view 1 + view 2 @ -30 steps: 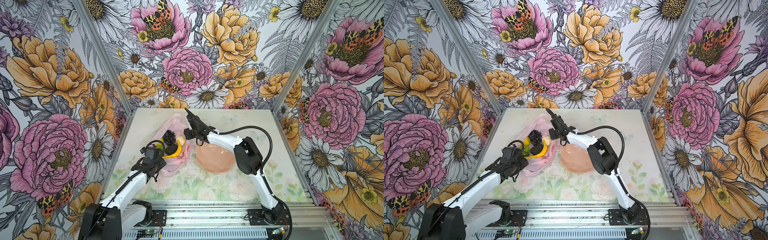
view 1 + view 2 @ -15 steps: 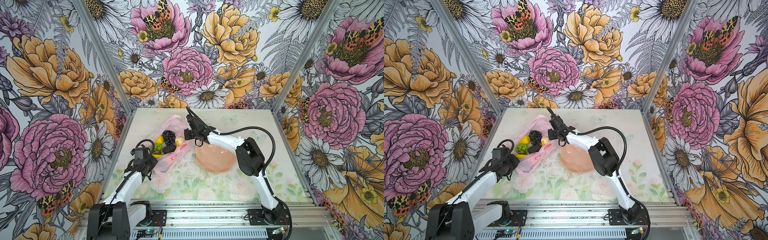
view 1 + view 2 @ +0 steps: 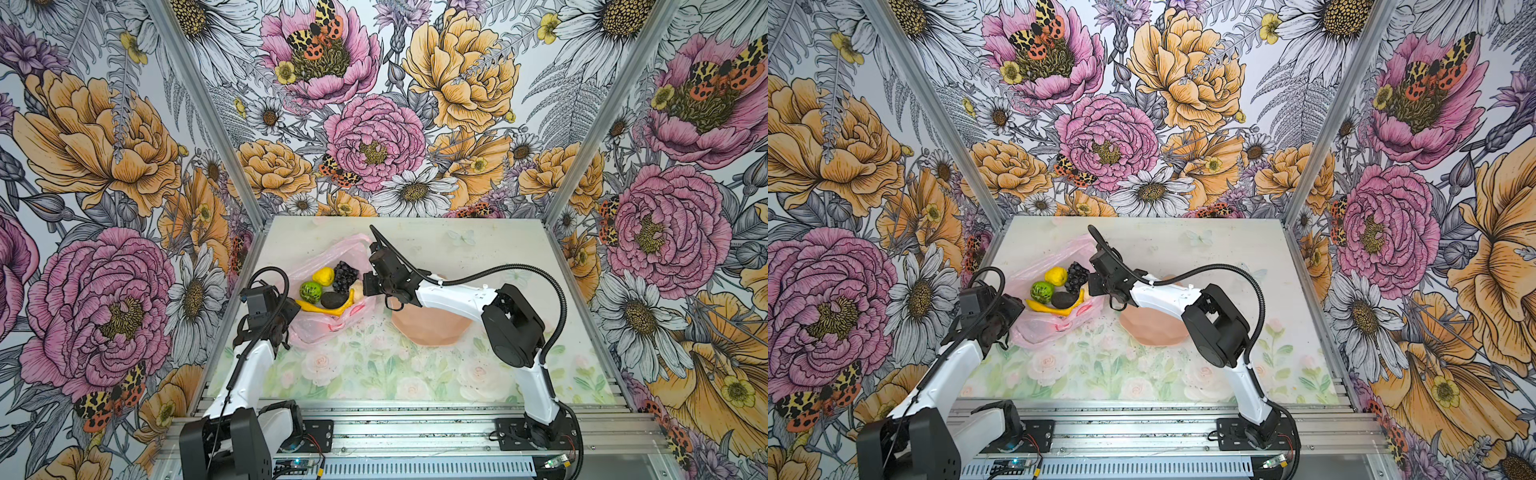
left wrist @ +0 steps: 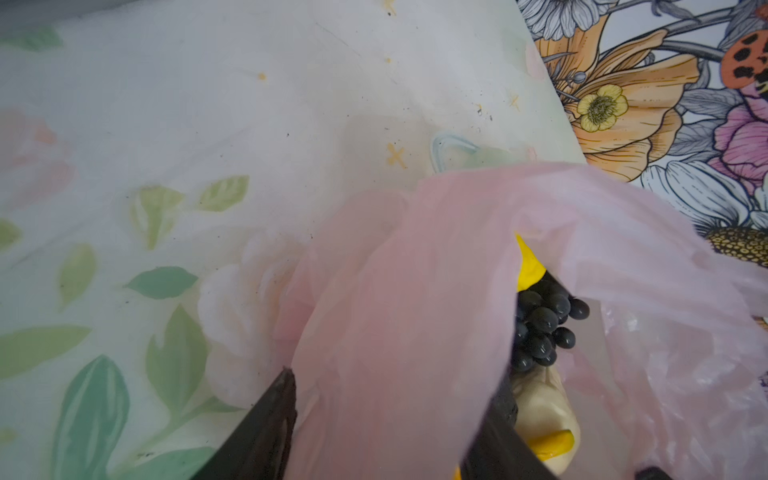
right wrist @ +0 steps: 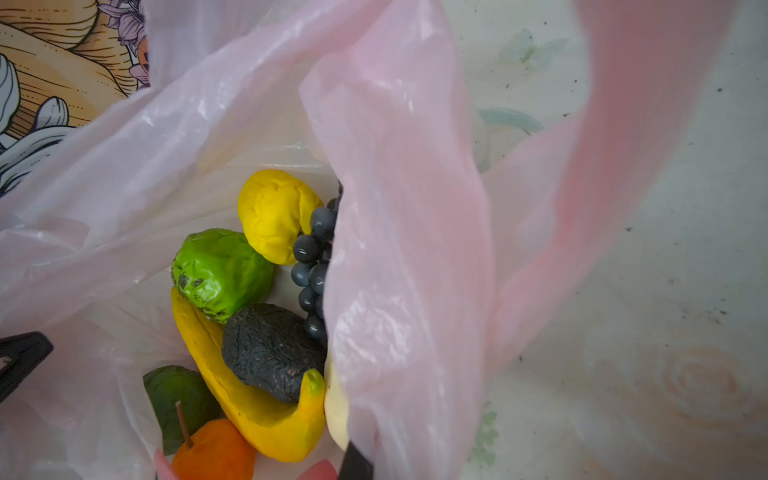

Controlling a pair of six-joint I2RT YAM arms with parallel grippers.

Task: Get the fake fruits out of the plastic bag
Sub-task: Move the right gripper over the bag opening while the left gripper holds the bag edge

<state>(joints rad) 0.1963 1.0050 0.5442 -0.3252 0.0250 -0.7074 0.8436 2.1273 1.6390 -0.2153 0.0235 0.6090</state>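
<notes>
Floral counter [image 3: 457, 257] bore the plastic bag [image 3: 316, 332] near its left edge; right jaws clamped its rim, seemingly exposing fake fruits [image 5: 270, 353]; left jaws stood apart astride film.

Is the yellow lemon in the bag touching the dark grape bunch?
Touching. In the right wrist view the grape bunch presses against the side of the lemon with no gap between them; both lie inside the plastic bag.
</notes>
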